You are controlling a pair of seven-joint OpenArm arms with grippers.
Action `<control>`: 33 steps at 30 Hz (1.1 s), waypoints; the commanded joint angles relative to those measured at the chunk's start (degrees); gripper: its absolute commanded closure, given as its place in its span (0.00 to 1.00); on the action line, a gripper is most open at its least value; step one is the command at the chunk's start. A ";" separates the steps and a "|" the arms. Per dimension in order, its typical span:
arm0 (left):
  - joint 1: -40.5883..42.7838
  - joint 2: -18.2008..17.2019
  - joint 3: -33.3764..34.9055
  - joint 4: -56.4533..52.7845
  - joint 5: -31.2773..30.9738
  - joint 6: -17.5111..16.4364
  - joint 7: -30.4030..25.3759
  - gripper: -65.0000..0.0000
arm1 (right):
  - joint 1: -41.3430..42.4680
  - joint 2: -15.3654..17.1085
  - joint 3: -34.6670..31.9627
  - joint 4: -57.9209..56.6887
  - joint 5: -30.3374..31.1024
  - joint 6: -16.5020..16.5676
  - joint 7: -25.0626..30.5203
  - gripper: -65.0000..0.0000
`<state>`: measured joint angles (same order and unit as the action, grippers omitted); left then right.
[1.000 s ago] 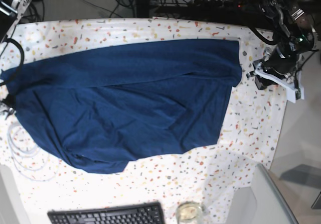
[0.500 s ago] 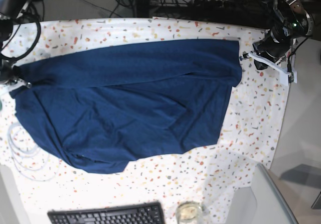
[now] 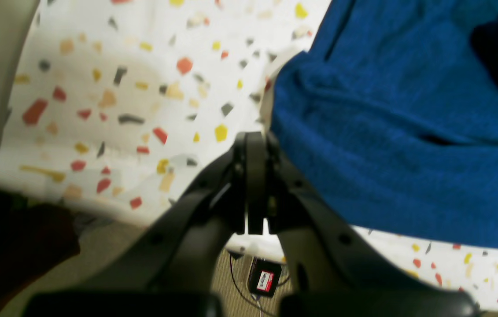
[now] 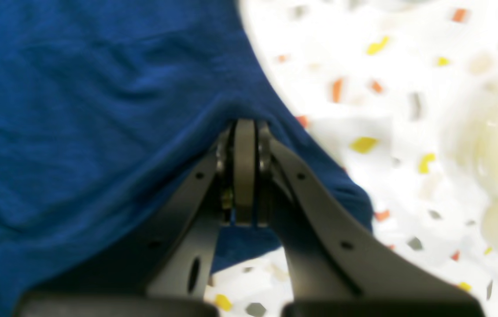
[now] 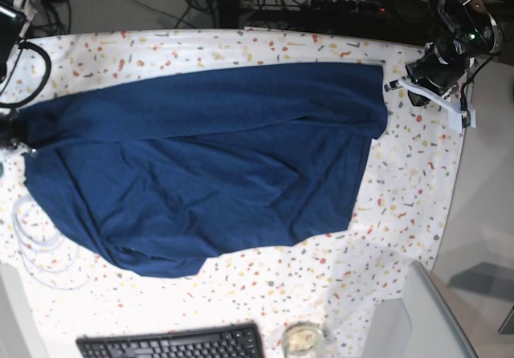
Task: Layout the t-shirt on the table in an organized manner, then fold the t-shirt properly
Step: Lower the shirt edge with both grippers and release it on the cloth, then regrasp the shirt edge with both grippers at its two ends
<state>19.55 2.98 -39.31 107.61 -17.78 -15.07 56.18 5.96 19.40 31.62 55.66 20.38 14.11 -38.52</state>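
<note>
1. Here we are looking at the t-shirt [image 5: 201, 165], which is lying spread wide across the middle of the tabletop [image 5: 401, 205], with folds and creases running through it.
2. We are seeing the left hand [image 3: 255, 136] with its jaws pressed together; it is sitting right at the shirt's edge near the tabletop's border, but we cannot tell whether any fabric is caught between them.
3. In the base view we are finding the left hand [image 5: 395, 85] just beside the shirt's far right corner.
4. We are seeing the right hand [image 4: 244, 125] with its jaws closed tight, and the blue cloth is bunching around its tips, so it is pinching the shirt's edge.
5. In the base view that hand [image 5: 14, 141] is sitting at the shirt's left end, close to the tabletop's edge.
6. We are also noticing a black keyboard [image 5: 173, 344] and a small glass jar [image 5: 303, 338] along the near edge, and a coil of white cable [image 5: 32, 242] lying just beside the shirt's lower left part.
</note>
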 commanded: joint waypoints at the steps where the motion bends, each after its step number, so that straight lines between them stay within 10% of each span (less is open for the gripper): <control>1: -0.08 -0.57 -0.21 0.83 -0.37 -0.27 -1.02 1.00 | 0.86 1.39 0.16 0.47 0.41 0.00 1.03 1.00; 11: 0.10 -0.65 -0.21 0.74 -0.37 -0.45 -1.02 1.00 | 0.42 1.31 0.34 0.56 0.67 -3.95 1.29 1.00; 16: 2.73 -0.65 0.32 1.18 -0.90 -0.53 -1.02 1.00 | -2.92 0.87 1.92 9.97 0.85 3.78 1.03 1.00; 21: 7.48 -0.39 0.41 0.30 -0.99 -0.62 -9.37 1.00 | -11.10 -6.87 9.57 30.01 0.85 9.32 -2.31 1.00; 28: 8.27 -0.30 -0.21 -8.84 -0.99 -16.18 -17.11 1.00 | -17.96 -11.97 10.27 41.00 0.85 9.41 -4.42 0.68; 33: 5.90 0.23 -0.21 -13.33 -1.52 -17.41 -17.19 0.39 | -21.12 -12.50 10.45 43.37 0.85 10.55 -4.16 0.33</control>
<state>25.61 3.25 -39.33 93.51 -18.24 -32.14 40.01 -15.57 6.09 41.69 97.95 20.58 24.32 -43.75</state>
